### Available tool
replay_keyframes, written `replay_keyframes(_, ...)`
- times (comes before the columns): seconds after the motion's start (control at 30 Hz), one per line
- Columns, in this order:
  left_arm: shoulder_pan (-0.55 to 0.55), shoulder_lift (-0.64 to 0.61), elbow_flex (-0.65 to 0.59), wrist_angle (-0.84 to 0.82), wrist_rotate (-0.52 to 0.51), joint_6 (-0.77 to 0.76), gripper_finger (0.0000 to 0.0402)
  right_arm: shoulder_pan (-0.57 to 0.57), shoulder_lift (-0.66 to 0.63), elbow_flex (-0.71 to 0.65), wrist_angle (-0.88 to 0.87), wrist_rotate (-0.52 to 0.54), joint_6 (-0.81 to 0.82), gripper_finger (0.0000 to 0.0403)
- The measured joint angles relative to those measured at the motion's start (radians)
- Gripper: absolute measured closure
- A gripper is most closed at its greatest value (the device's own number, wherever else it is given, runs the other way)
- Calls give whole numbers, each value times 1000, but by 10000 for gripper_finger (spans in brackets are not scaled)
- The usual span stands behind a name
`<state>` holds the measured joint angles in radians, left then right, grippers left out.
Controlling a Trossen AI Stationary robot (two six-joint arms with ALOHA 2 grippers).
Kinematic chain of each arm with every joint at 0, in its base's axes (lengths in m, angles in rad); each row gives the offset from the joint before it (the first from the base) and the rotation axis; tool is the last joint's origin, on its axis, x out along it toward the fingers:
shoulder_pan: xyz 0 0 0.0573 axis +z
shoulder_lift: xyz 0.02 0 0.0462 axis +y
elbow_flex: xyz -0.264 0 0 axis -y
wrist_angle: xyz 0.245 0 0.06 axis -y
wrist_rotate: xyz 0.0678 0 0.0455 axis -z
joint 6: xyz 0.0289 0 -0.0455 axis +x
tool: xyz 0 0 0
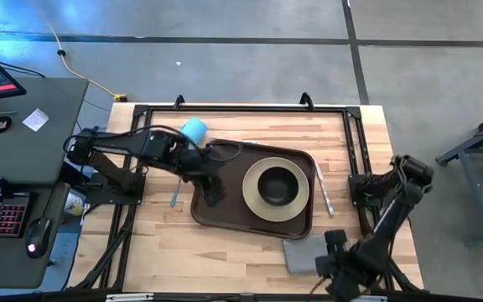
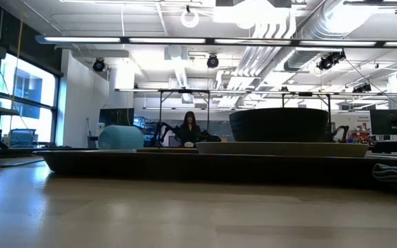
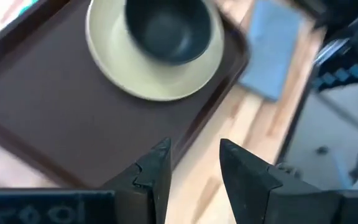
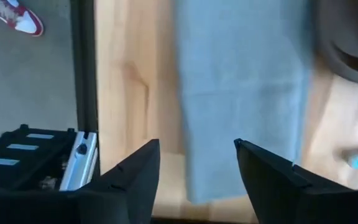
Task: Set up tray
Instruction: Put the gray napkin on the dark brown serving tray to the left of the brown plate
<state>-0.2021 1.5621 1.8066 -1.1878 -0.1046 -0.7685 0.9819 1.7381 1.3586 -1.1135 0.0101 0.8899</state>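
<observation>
One tray (image 1: 216,210) under left pincer (image 1: 215,198)

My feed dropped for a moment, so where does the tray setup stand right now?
Done: the beige plate with the dark bowl sits on the tray.

In hand: nothing is gripped. The left gripper is open over the tray's edge; the right gripper is open above the grey napkin.

Left: the napkin, the blue cup and two utensils lie off the tray.

We see a smooth, dark brown plastic tray (image 1: 225,180), a matt beige plate (image 1: 258,204), a glossy dark bowl (image 1: 277,184), a soft grey cloth napkin (image 1: 300,252), a pale wood-grain table (image 1: 183,252).
</observation>
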Motion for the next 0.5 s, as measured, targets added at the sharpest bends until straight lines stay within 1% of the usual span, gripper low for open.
replay_keyframes(0.1,-47,12,1,47,-18,-70,234,47,34,0,22,65,-1,181)
replay_keyframes(0.2,-88,24,1,67,-42,-129,234,86,60,-4,16,155,-2,177)
replay_keyframes(0.23,-101,27,1,70,-51,-149,234,94,61,-17,35,170,-1,177)
replay_keyframes(0.3,-124,35,0,64,-65,-183,234,102,61,-61,86,158,13,180)
replay_keyframes(0.43,-164,50,-1,71,-83,-254,234,109,62,-170,187,89,48,194)
replay_keyframes(0.5,-183,57,2,85,-95,-292,234,109,61,-208,201,87,72,201)
